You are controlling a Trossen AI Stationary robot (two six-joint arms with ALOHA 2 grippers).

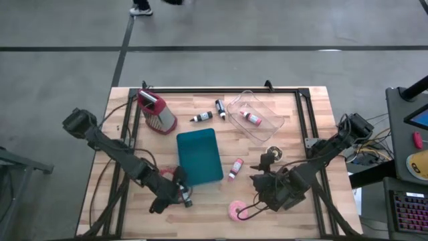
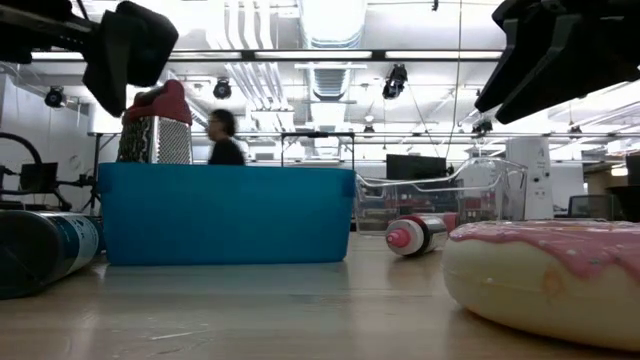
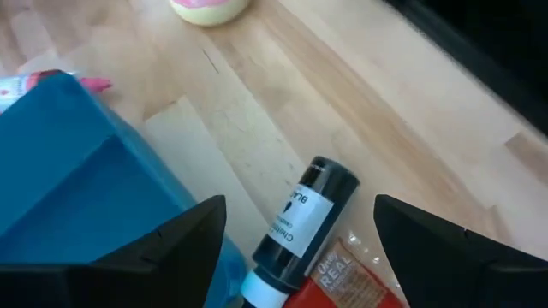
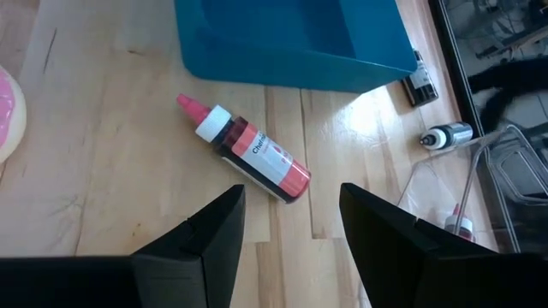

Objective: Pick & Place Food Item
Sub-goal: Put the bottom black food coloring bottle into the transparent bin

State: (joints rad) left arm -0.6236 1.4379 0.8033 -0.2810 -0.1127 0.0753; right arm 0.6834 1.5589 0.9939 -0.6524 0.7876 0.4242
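Observation:
A pink-iced donut (image 1: 236,211) lies near the table's front edge, also large in the low view (image 2: 560,280). A red bottle (image 4: 253,154) lies on its side between the donut and the teal bin (image 1: 198,156). My right gripper (image 4: 291,192) hovers open above the table, pointing down at this bottle and clear of it. A black bottle (image 3: 304,222) lies on its side by the bin's near left corner, next to a red packet (image 3: 342,278). My left gripper (image 3: 300,203) hangs open above it, one finger to each side, touching nothing.
At the back stand a red-handled grater (image 1: 157,112), two small black bottles (image 1: 200,117) (image 1: 220,108) and a clear tub (image 1: 254,115) with a red bottle in it. A black frame (image 1: 221,90) edges the far side. A person stands beyond the table (image 2: 225,140).

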